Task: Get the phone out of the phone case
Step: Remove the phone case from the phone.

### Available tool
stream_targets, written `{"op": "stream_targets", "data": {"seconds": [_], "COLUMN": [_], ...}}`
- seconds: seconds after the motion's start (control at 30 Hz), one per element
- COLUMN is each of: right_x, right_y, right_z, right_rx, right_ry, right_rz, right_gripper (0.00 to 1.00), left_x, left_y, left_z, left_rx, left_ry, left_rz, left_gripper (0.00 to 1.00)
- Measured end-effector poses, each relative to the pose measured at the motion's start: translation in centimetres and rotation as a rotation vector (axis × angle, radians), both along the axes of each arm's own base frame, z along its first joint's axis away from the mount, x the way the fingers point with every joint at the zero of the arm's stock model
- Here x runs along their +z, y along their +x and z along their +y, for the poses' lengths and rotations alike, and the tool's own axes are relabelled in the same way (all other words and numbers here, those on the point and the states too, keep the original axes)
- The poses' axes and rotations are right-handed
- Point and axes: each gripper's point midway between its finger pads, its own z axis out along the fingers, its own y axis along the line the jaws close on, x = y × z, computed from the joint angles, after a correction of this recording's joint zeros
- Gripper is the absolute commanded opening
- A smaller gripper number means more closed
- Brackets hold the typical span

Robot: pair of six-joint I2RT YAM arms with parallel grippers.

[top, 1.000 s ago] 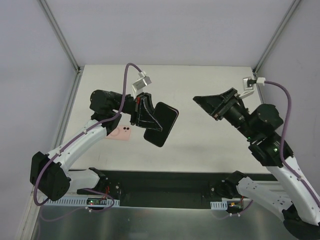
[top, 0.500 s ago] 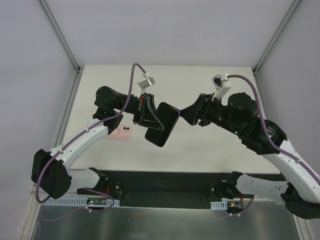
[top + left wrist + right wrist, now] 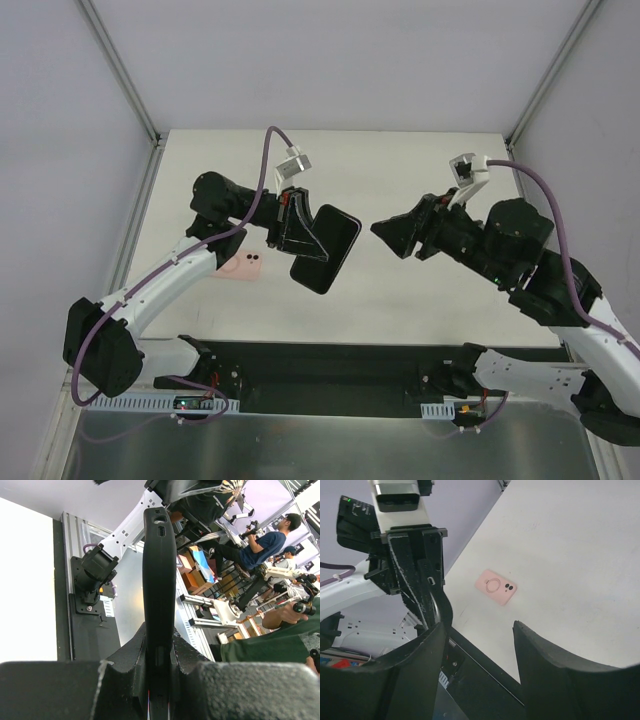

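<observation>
The left end effector (image 3: 292,228) is clamped on the black phone (image 3: 330,245) and holds it in the air above the surface (image 3: 420,170). The pink phone case (image 3: 241,265) lies flat on the surface, apart from the phone. The right end effector (image 3: 388,232) hangs near the phone's far end, its fingers apart and gripping nothing.

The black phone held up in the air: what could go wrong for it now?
The left hand pinches the black phone by one side only, above the table. A push from the open right hand could knock it loose and drop it. The right hand might also miss its thin edge.
</observation>
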Motion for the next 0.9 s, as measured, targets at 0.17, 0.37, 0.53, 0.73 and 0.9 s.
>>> {"op": "stream_targets", "data": {"seconds": [0.17,0.37,0.53,0.73,0.9], "right_x": [0.8,-0.1,-0.7,-0.4,-0.2], "right_y": [-0.5,-0.1,0.4,0.7,0.8], "right_z": [0.0,1.1,1.6,1.3,0.9], "right_rx": [0.018,0.032,0.028,0.003,-0.013], "right_ry": [0.013,-0.019,-0.045,-0.044,-0.044], "right_rz": [-0.025,-0.012,-0.005,-0.016,-0.026], "right_gripper": [0.60,0.60,0.60,0.60,0.60], "left_x": [-0.3,-0.4,-0.4,-0.4,-0.4], "left_y": [0.3,0.3,0.3,0.4,0.4], "left_z": [-0.2,-0.2,-0.2,-0.2,-0.2], "left_rx": [0.000,0.001,0.002,0.005,0.004], "left_ry": [0.008,0.012,0.014,0.013,0.013], "left_rz": [0.014,0.021,0.024,0.025,0.024], "left_gripper": [0.00,0.00,0.00,0.00,0.00]}}
